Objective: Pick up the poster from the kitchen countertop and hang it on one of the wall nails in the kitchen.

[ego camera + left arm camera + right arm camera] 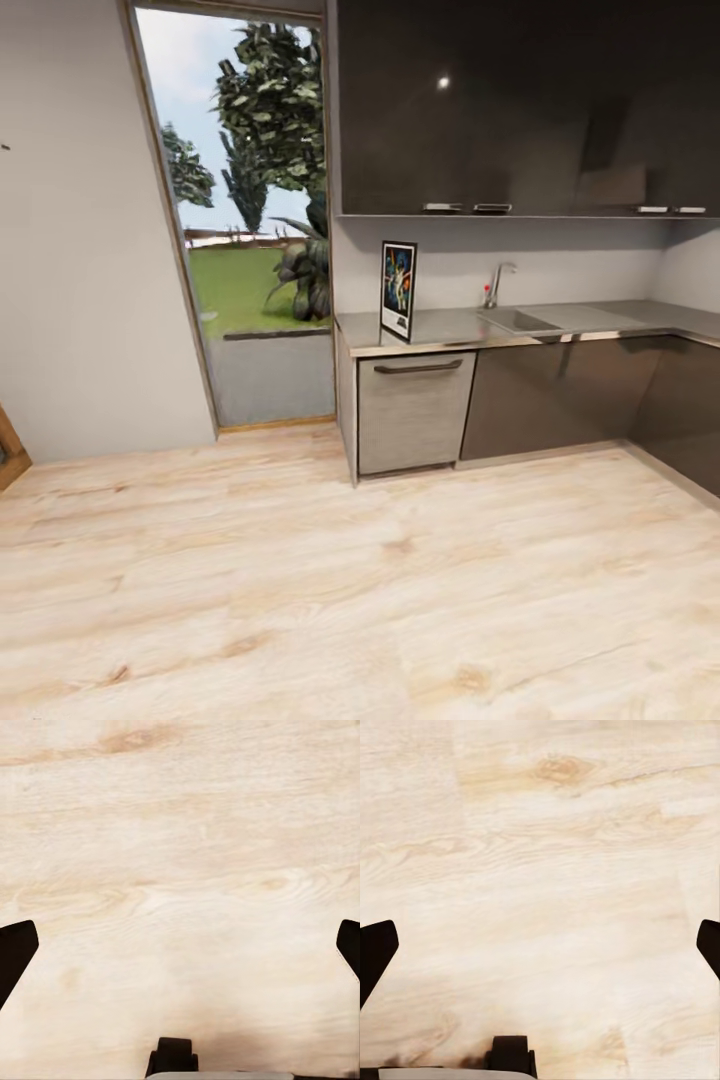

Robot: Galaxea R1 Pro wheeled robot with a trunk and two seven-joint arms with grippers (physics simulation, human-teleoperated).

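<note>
while poster stands upright on kitchen countertop, left tool and right tool gape over floor.

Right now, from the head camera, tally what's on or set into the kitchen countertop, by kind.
Posters: 1, the Star Wars poster, upright at the kitchen countertop's left end
Taps: 1, the chrome tap
Sinks: 1, the sunken sink
Total: 3

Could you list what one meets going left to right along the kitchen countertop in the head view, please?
Poster → chrome tap → sunken sink, all on the kitchen countertop.
</note>
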